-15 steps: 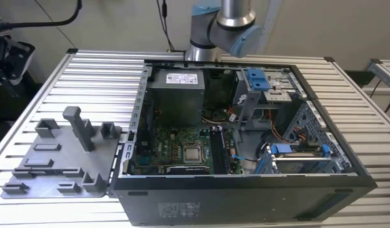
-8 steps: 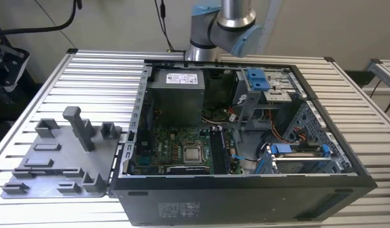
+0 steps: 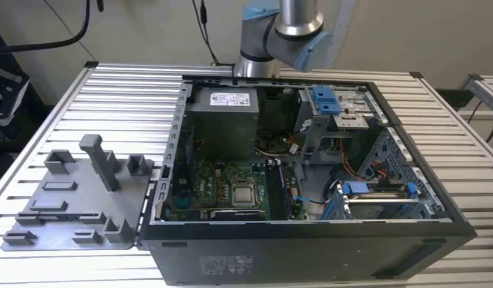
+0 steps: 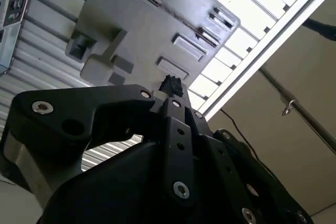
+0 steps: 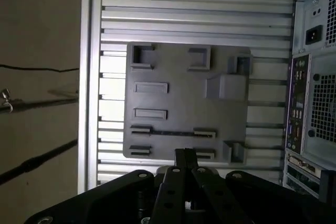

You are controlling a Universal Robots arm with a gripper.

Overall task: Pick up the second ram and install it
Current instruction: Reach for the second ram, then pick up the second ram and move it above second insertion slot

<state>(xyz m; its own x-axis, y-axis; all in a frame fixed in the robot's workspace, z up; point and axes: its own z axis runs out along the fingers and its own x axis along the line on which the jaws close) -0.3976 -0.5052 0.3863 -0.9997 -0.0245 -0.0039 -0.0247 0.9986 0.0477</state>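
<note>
Gripper point(image 5: 185, 156): black, two fingers, closed tip to tip with nothing seen between them in both wrist views; it hangs well above the counter point(image 5: 199, 14). Grey tray point(image 5: 184, 98): flat on the slatted counter, below and ahead of the gripper's tips, carrying raised blocks and narrow slotted holders. Computer case point(image 3: 310, 234): black, open on top, just beside the tray and off to one side of the gripper. Second ram point(image 3: 276, 191): dark, long and thin, standing on edge in the slotted holders of the grey tray. It sits across two of the holders, well apart from the gripper. No like stick sits close against it. Arm point(image 3: 290, 30): rises behind the case.
</note>
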